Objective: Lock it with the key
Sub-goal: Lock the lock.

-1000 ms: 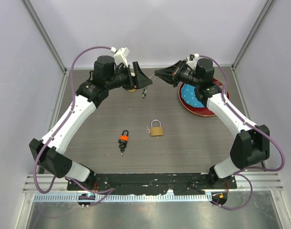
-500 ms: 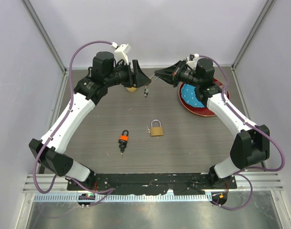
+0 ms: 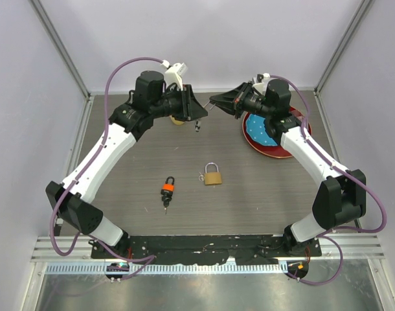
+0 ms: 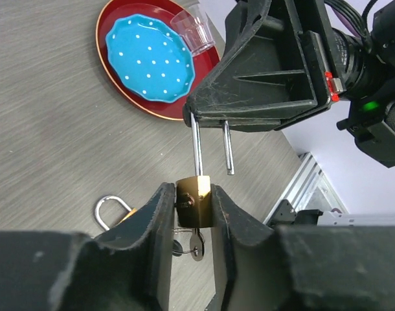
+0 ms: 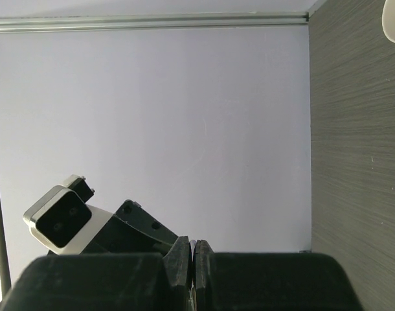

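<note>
No text, brand, number or sign legible in any view.
Raised brass padlock [image 4: 193, 201]: body surface blurred, no lettering readable.
Second brass padlock [image 3: 212, 175], tabletop centre toward near edge: too small to read.
Orange-banded padlock [image 3: 168, 189], just left of it: markings, if any, too small to tell.

Three padlocks were there: a held brass padlock [image 4: 193, 199], a loose brass padlock [image 3: 212, 176] and an orange padlock [image 3: 168, 188]. There were also two keys (a hanging key [image 4: 196, 246], a table key [image 3: 165, 205]), one red plate [image 3: 265, 151], one blue dish [image 4: 149, 59] and one glass [image 4: 192, 31].
</note>
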### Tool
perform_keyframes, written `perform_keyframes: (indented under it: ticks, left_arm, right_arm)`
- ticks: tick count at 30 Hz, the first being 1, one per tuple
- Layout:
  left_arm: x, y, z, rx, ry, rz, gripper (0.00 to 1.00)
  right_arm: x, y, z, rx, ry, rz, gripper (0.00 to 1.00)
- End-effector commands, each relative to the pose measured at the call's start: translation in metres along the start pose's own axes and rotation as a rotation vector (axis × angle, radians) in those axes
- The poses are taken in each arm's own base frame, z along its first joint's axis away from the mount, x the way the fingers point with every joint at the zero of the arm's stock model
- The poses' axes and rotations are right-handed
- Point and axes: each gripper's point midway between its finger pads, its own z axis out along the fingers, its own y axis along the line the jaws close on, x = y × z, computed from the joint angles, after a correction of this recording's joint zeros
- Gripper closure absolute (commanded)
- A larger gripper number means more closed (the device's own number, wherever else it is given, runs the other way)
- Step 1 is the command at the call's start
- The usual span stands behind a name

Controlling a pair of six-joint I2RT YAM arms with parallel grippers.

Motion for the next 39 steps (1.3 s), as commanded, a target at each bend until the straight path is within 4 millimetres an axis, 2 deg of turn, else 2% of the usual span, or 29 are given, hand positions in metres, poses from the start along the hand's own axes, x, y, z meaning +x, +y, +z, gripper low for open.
perform_keyframes:
  ticks: [1, 5, 7, 10, 17, 19, 20, 22, 23, 27, 30, 33, 39]
  left_arm:
    - [-0.014, -0.019, -0.006, 0.064, -0.043, 0.030, 0.74]
    - [-0.018, -0.020, -0.006, 0.066, -0.056, 0.025, 0.87]
    - [-0.019, -0.021, -0.006, 0.065, -0.059, 0.025, 0.89]
    - [-0.019, -0.023, -0.006, 0.076, -0.059, 0.018, 1.00]
    - [-0.020, -0.022, -0.007, 0.084, -0.055, -0.026, 1.00]
    - [-0.022, -0.018, -0.010, 0.085, -0.057, -0.050, 1.00]
    - [-0.022, -0.019, -0.012, 0.099, -0.050, -0.056, 1.00]
    - [-0.027, -0.015, -0.018, 0.111, -0.054, -0.081, 1.00]
    - [-0.026, -0.017, -0.020, 0.140, -0.041, -0.090, 1.00]
    - [-0.032, -0.018, -0.036, 0.202, -0.029, -0.115, 1.00]
    - [-0.028, -0.018, -0.048, 0.239, 0.006, -0.125, 1.00]
    - [-0.019, -0.016, -0.054, 0.257, 0.047, -0.133, 1.00]
    - [0.007, -0.026, -0.063, 0.355, 0.167, -0.160, 1.00]
  right_arm:
    - [0.004, 0.027, -0.007, -0.077, 0.005, -0.054, 0.98]
    - [0.005, 0.025, -0.007, -0.074, 0.005, -0.053, 0.98]
    - [0.004, 0.022, -0.008, -0.068, 0.003, -0.047, 0.98]
    - [0.005, 0.019, -0.007, -0.067, 0.004, -0.048, 0.98]
    - [0.005, 0.016, -0.008, -0.057, 0.008, -0.123, 0.97]
    - [0.006, 0.006, -0.006, -0.021, 0.021, -0.167, 0.93]
    - [0.006, 0.001, -0.006, 0.001, 0.029, -0.170, 0.83]
    - [0.006, -0.003, -0.006, 0.009, 0.040, -0.216, 0.74]
    - [0.006, -0.006, -0.006, 0.025, 0.043, -0.221, 0.63]
    - [0.005, -0.013, -0.011, 0.066, 0.050, -0.300, 0.45]
    - [0.003, -0.013, -0.018, 0.084, 0.063, -0.353, 0.39]
    - [0.004, -0.004, -0.023, 0.059, 0.087, -0.403, 0.38]
    - [0.021, 0.017, -0.030, -0.035, 0.179, -0.527, 0.38]
